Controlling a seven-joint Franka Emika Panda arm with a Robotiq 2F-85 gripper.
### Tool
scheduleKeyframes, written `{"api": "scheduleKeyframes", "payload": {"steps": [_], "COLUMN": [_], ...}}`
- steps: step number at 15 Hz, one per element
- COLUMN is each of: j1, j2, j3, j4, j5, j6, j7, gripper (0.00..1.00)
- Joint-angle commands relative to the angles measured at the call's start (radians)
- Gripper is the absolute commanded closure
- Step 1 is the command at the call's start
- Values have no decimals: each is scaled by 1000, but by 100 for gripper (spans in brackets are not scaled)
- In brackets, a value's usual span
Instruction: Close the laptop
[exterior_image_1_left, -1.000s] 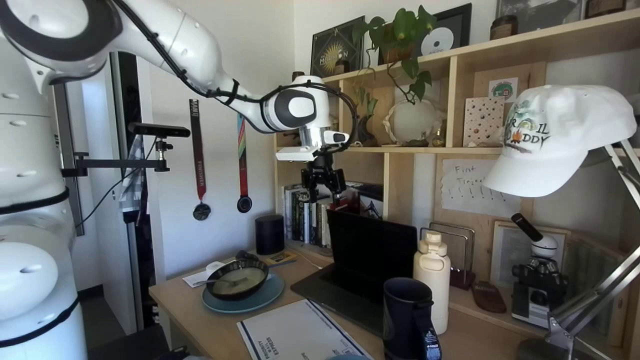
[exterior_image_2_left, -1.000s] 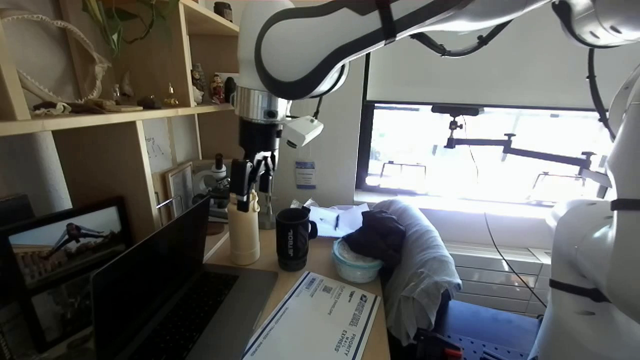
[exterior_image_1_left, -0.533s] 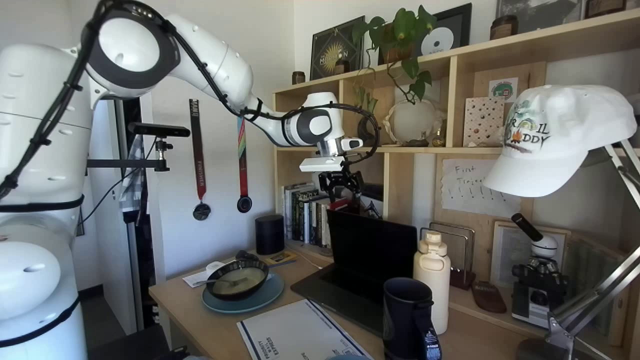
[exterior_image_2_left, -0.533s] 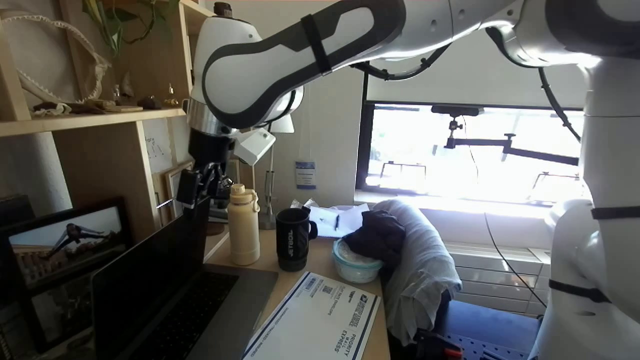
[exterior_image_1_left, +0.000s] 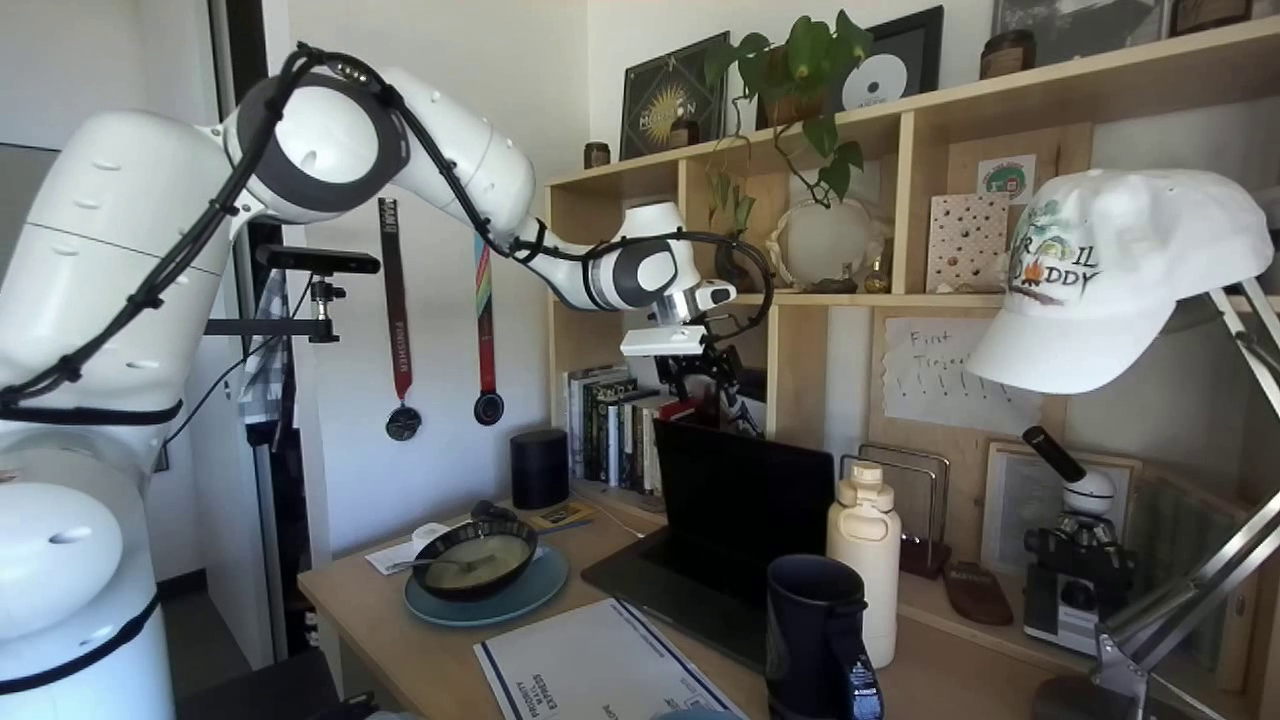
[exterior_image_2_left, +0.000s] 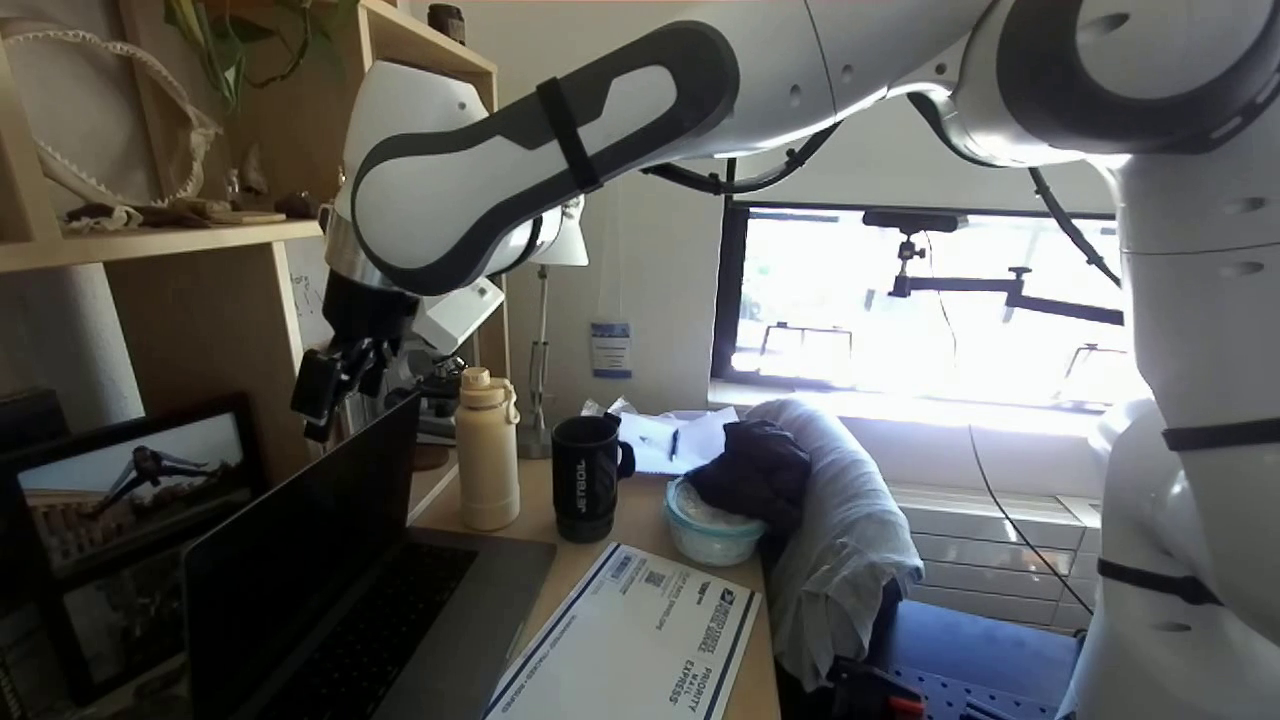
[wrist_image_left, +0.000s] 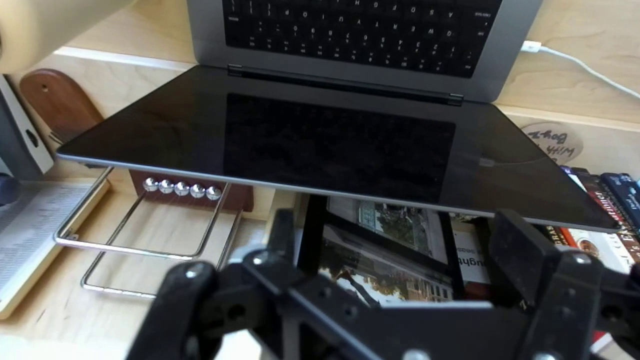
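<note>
We seem to be at the reach that readies the push: the thin, dark rectangular laptop (exterior_image_1_left: 740, 500) sits on the pale wooden tabletop (exterior_image_1_left: 370, 605), lid (exterior_image_2_left: 310, 550) raised, and our black two-fingered hand (wrist_image_left: 396, 227), spread wide and holding nothing, hangs just behind the lid's top edge, though whether they touch we cannot tell. Next, we likely need to sweep it forward and down against the lid's back. The round black bowl (exterior_image_1_left: 485, 591) on a flat blue plate (exterior_image_1_left: 545, 587) holds pale food (exterior_image_1_left: 495, 549) and a silvery utensil (exterior_image_1_left: 428, 562), while we cannot see into the tall black cylindrical mug (exterior_image_2_left: 582, 490).
</note>
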Motion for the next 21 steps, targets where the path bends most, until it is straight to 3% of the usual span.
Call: {"api": "scheduleKeyframes", "payload": {"steps": [1,10,21], "j1": [0,3,-4], "j2": [46,101,122], "j3": [4,5,10], "j4": [23,10,15], "j5": [-29,-59,-38], "j6": [71,194,212], "j7": [-6,-2,14], "gripper": [0,0,0]}}
